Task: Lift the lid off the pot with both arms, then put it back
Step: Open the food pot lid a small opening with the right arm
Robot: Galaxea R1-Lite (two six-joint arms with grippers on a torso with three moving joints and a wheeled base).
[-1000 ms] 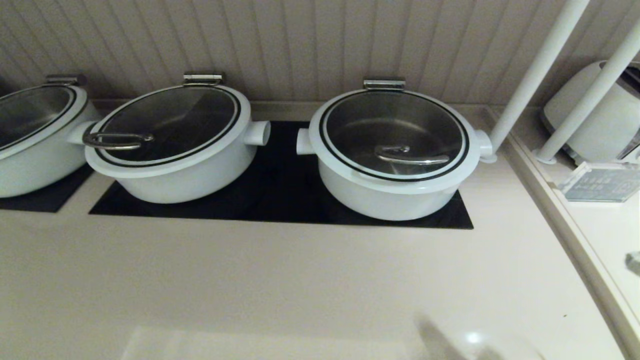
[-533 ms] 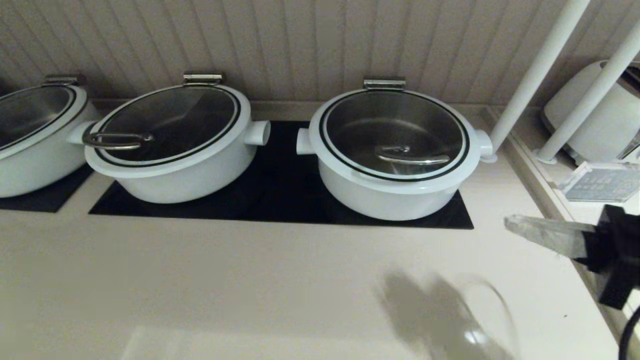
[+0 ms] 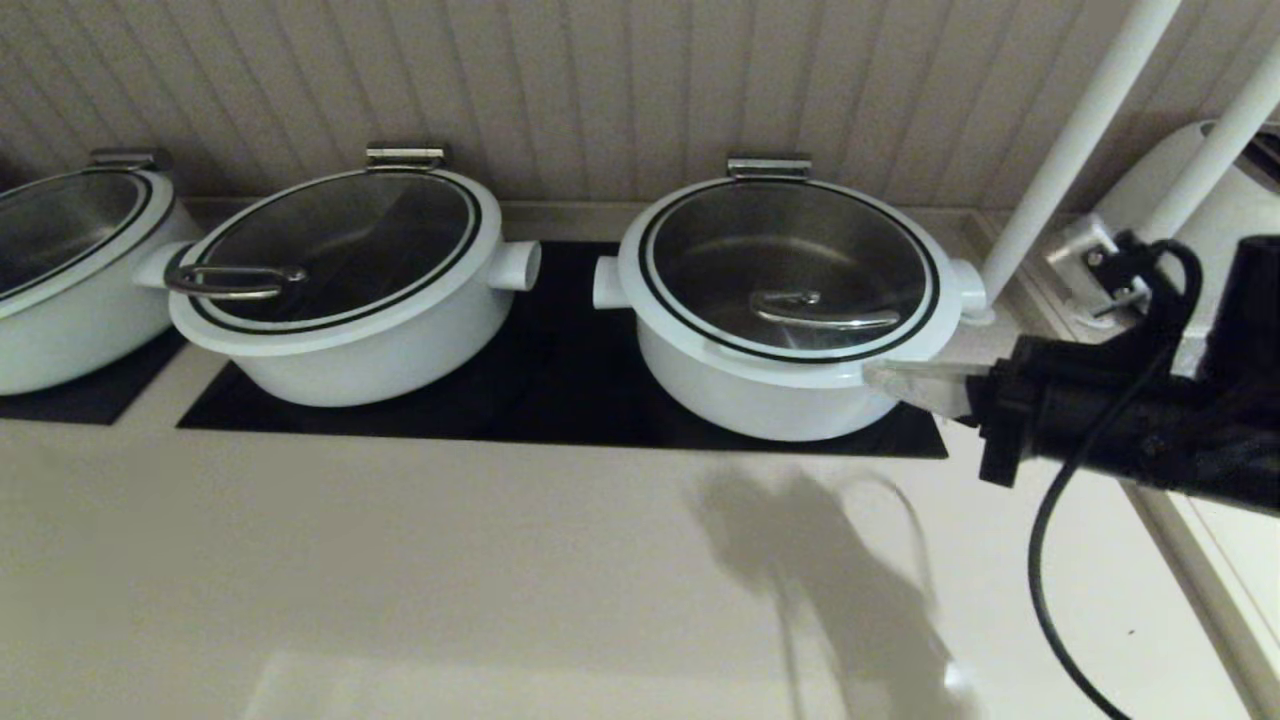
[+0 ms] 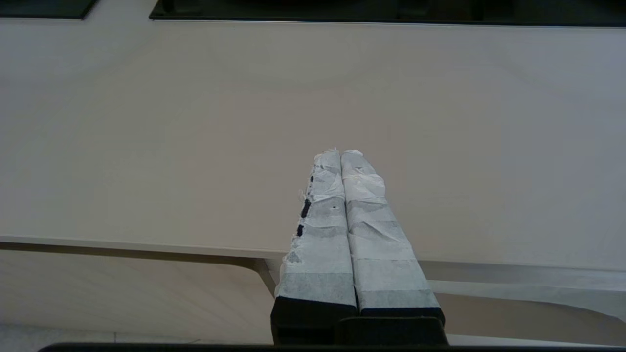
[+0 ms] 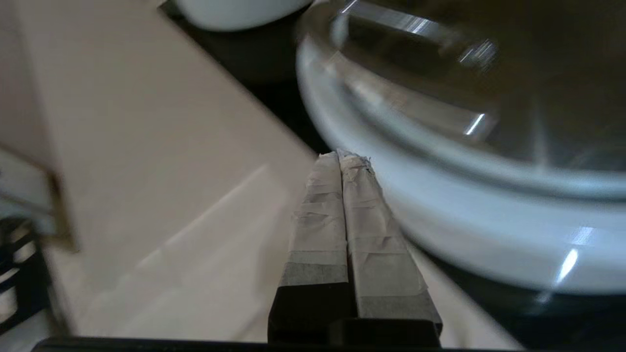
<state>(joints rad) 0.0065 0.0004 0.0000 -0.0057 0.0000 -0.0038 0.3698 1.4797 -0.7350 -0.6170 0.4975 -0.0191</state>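
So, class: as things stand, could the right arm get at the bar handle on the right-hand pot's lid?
Probably yes. The right tool, shut, is at the front right rim of the lid. Nothing lies between it and the bar handle, but it would have to rise over the rim and open.

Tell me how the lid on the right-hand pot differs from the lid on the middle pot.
The right lid has a curved bar handle near its middle; the middle lid has an oval loop handle at its edge. The right tool points at the right lid's rim; nothing is near the middle lid. Both are closed glass lids with white rims.
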